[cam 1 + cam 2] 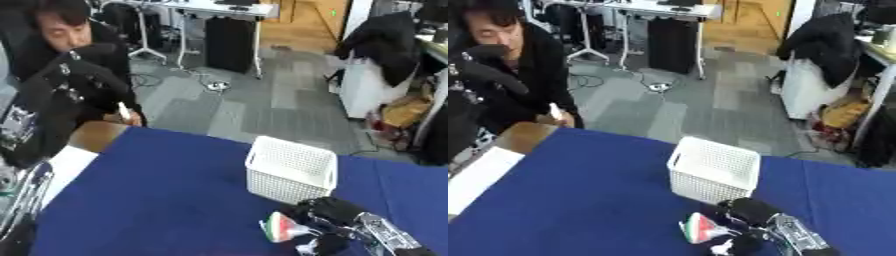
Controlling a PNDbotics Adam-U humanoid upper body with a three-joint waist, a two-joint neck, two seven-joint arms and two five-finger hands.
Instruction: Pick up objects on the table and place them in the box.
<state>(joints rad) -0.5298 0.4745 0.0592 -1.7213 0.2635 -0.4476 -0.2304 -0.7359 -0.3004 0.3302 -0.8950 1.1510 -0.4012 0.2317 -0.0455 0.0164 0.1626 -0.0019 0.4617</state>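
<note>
A white lattice box (292,170) stands on the blue table (157,200), right of centre. Just in front of it my right hand (328,212) comes in from the lower right, its black fingers open beside a watermelon-slice toy (282,227) with red flesh and a green-and-white rind. The slice lies near the table's front, below and left of the box's near wall. My left hand is raised at the upper left, in front of the person; arm parts (52,95) fill the left edge below it.
A person in black sits at the table's far left corner, holding a small white object (123,111). A white sheet (66,167) and a wooden patch (94,136) lie at the left edge. Beyond the table are grey floor, desks and a draped chair.
</note>
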